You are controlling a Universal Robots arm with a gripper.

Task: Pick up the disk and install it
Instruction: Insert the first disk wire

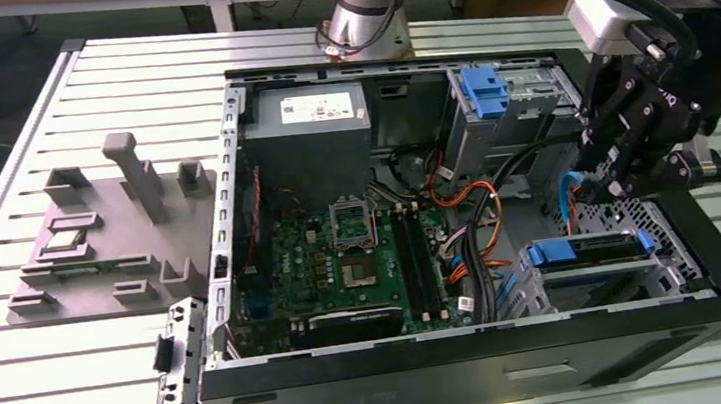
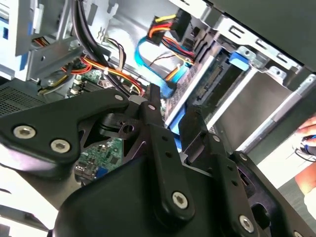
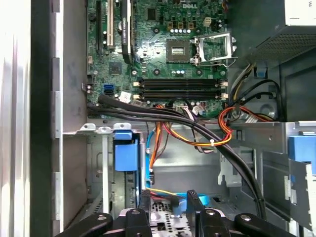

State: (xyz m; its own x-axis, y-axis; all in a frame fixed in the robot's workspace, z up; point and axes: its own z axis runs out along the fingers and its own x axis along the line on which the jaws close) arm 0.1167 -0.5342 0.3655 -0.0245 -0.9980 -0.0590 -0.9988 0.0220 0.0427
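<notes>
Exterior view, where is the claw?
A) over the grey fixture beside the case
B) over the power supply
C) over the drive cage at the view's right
C: the claw hangs above the drive cage at the exterior view's right, part open and empty.

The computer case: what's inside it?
A green motherboard, a power supply, orange and black cables, and a drive cage with a blue bracket. The gripper hangs over the exterior view's right part of the case and covers what lies under it.
</notes>
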